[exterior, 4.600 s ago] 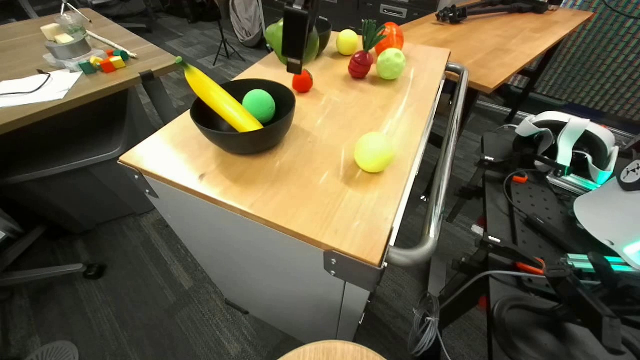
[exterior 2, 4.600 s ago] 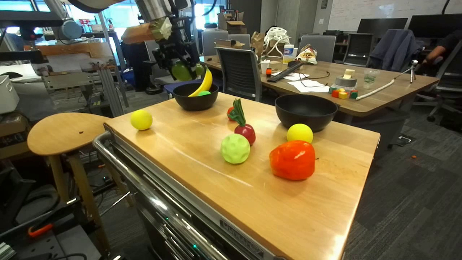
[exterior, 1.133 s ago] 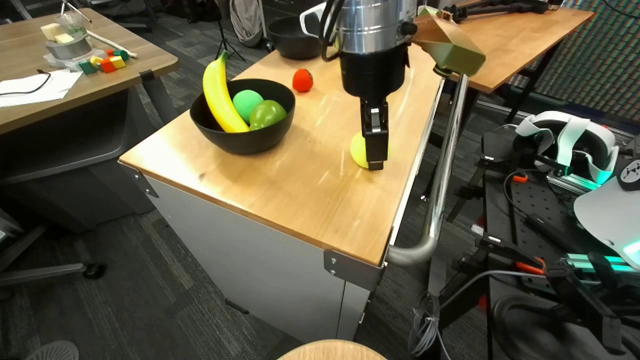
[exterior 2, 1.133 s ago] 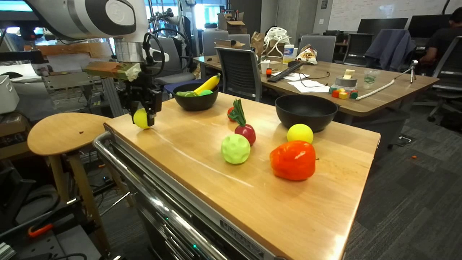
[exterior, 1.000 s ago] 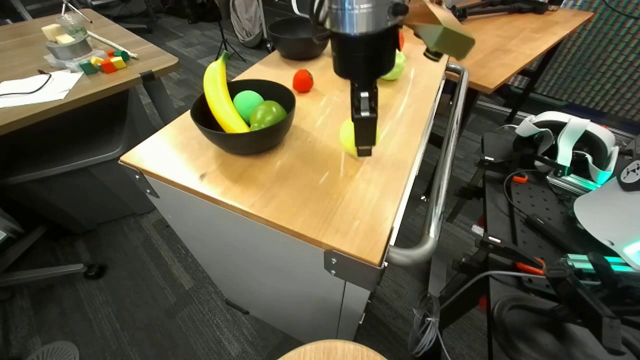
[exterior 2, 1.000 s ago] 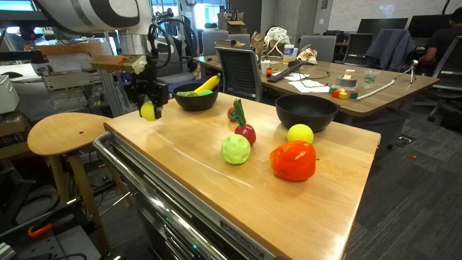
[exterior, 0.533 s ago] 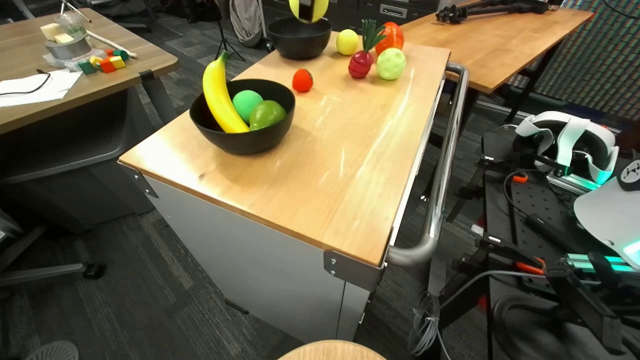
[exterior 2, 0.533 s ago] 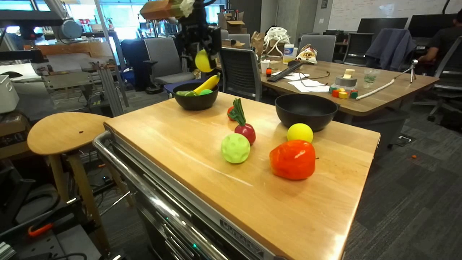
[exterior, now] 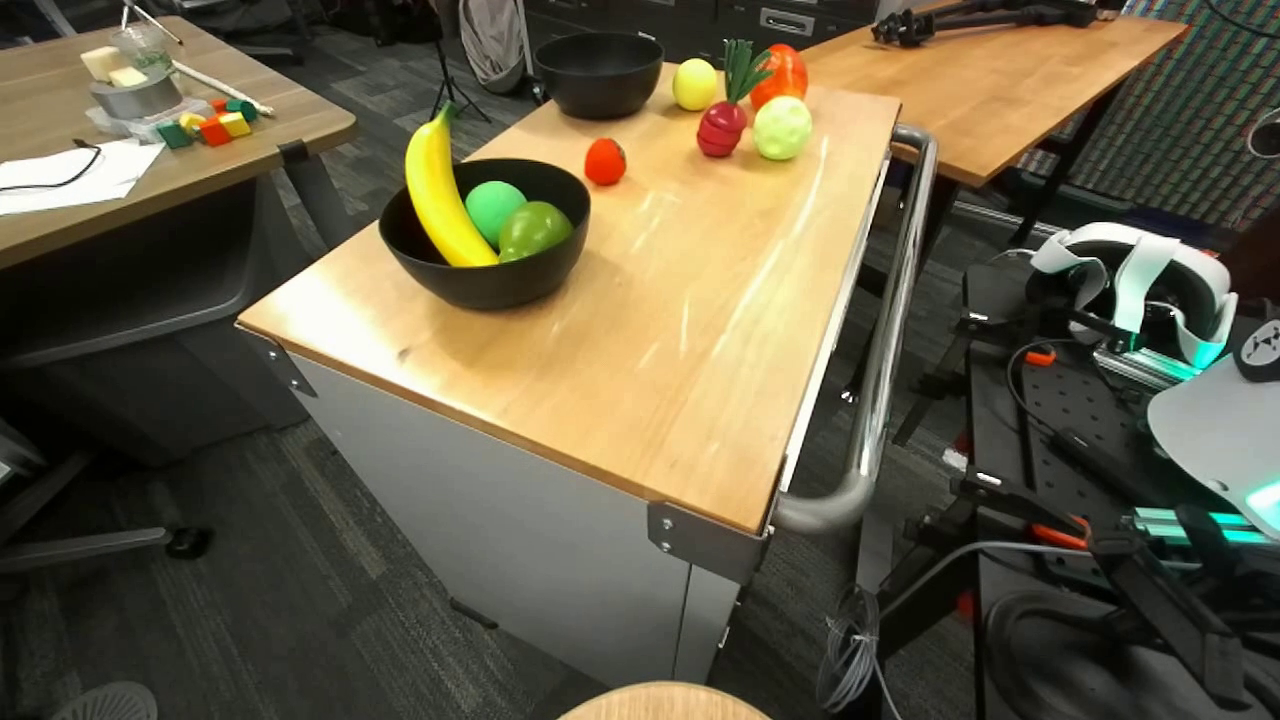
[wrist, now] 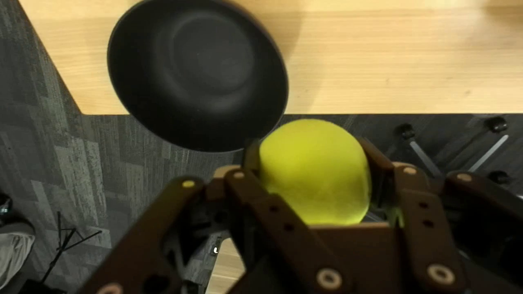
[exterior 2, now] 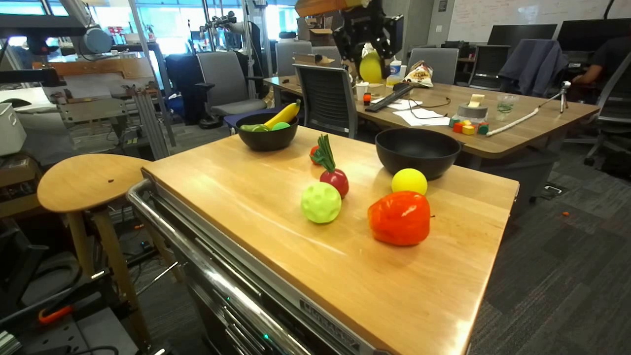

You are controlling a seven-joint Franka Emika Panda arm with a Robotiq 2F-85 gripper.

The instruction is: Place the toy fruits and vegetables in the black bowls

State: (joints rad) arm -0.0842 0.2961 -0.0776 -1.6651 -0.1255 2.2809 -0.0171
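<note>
The held yellow ball is gripped from both sides by the hand, and in an exterior view it is seen higher than the corner bowl, apart from it. This black bowl is set near a corner of the tabletop; in the wrist view its inside is exposed. Just beside the corner bowl, the resting yellow ball is placed, and past that ball the orange-red pepper is found. Farther from the corner bowl, the leafy red vegetable and the pale green ball are set next to each other. Between the corner bowl and the banana bowl, the small red fruit is seen. The banana bowl, also black, is placed well apart from the corner bowl; in it the banana, tilted with its stem above the rim, the bright green ball and the dark green fruit are contained.
</note>
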